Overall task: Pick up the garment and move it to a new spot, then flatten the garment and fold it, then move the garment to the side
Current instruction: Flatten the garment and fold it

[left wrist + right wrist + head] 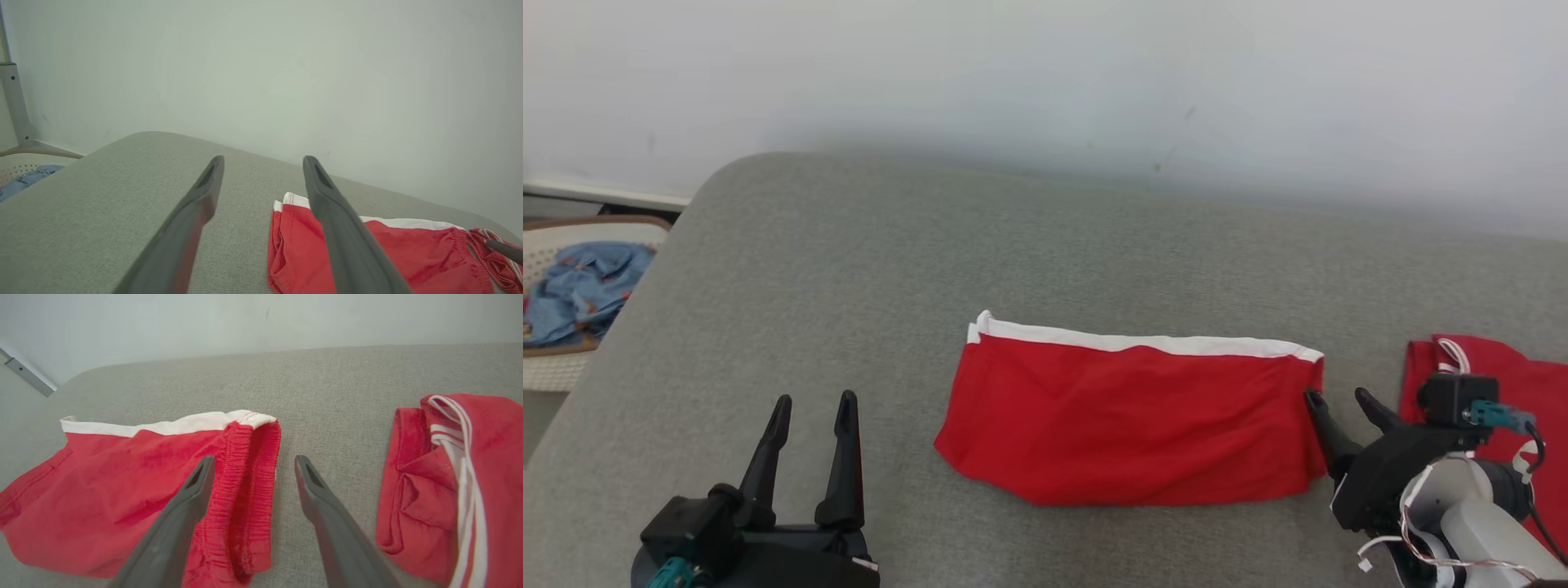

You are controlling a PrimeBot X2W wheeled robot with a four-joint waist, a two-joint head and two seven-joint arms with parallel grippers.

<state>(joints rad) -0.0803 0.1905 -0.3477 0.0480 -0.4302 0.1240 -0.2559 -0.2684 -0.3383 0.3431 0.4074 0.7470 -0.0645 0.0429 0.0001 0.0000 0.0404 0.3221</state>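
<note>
Now the red garment is lying folded and mostly flat in the middle of the grey cushion. I am holding my right gripper wide at its stretchy edge, not pinching it. My left gripper is hanging wide too, well apart. I think folding is done. Moving it to the side, maybe by the other red cloth, is left.

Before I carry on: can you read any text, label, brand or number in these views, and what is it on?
No text can be read in any view.
Red shorts: plain red with a white band, no print or tag showing.
Second red garment: white stripes only.
Blue cloth in the basket: small orange marks, too blurred to tell whether they are letters.
</note>
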